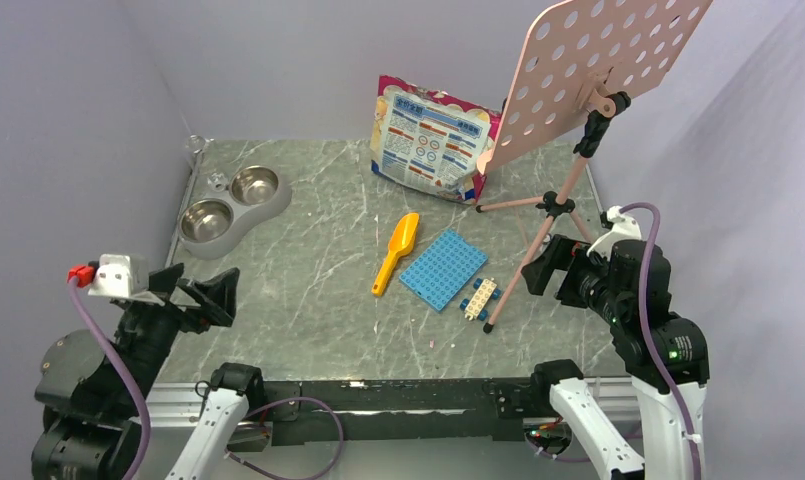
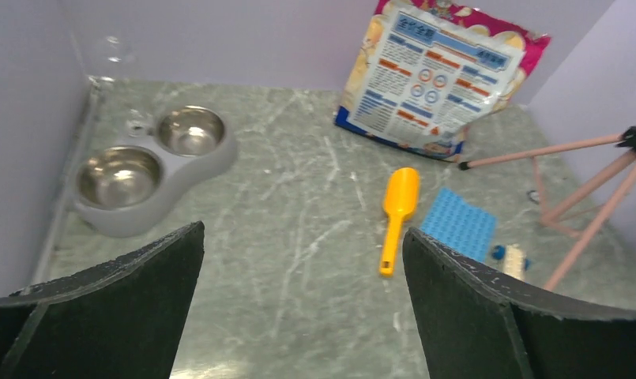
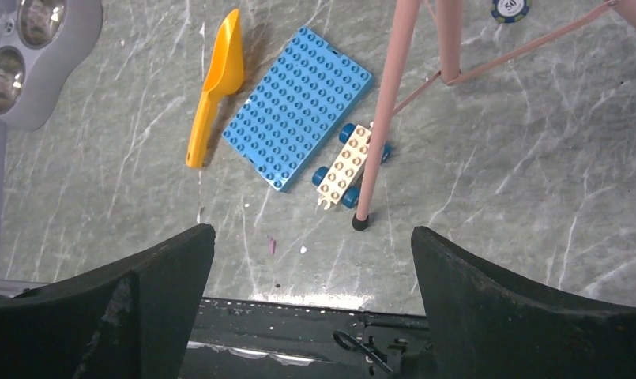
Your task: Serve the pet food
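Spanning the scene, the marble table is taken up at the far right by a pink music stand. Against the far wall, just left of that stand, a pink pouch is propped upright. The pet food is presumed to be inside it, since no kibble is seen anywhere. At the far left the twin bowl stand is set, both steel bowls bare. Near the middle lie a blue studded plate, an orange scoop just beside it on the left, and a small wheeled block toy. The left gripper and right gripper are spread wide at the near edge — nothing is held. Serving is judged not yet begun — pouch, scoop and bowls are untouched.
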Motion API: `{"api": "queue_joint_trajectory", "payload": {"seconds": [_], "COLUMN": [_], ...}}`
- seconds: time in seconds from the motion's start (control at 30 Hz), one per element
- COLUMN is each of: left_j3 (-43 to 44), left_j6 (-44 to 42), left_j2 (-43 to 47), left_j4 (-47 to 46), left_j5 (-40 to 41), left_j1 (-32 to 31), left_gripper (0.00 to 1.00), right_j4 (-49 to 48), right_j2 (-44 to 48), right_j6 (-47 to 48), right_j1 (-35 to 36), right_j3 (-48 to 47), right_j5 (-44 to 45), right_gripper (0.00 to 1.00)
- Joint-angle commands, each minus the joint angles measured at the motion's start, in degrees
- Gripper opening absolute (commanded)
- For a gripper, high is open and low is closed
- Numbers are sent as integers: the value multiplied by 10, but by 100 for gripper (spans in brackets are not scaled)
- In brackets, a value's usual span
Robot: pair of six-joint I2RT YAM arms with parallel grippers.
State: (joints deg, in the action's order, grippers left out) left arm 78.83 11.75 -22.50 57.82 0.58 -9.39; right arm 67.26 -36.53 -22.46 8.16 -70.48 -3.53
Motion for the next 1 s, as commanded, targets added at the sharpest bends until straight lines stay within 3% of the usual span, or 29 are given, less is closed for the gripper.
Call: {"api": "queue_joint_trajectory", "payload": {"seconds": [0.0,0.13,0.23,0.33,0.47,0.57,0.7,0.97], "left_j3": [-39,-108,-181,-224,-218,-243,-246,-110], "left_j6": [125,267,333,353,322,287,230,51], "left_j2": [-22,-46,-75,-115,-184,-233,-340,-597], "left_j4": [-89,-212,-351,-485,-555,-663,-796,-886], "left_j5": [-75,-139,-191,-193,-135,-116,-128,-223], "left_j1": [-1,-1,-1,-1,-4,-21,-54,-62], "left_gripper": [99,99,96,89,87,86,84,87], "right_j4": [-20,-35,-45,-55,-64,-58,-16,24], "right_j2": [-1,-22,-29,-25,-23,-20,-23,-49], "right_j6": [5,26,31,37,19,1,9,4], "right_j1": [-2,-2,-2,-2,-1,2,3,3], "right_j3": [-26,-30,-23,-13,-5,-8,-52,-105], "right_j5": [-23,-80,-117,-161,-244,-276,-256,-199], "right_gripper": [100,100,100,100,100,100,100,100]}}
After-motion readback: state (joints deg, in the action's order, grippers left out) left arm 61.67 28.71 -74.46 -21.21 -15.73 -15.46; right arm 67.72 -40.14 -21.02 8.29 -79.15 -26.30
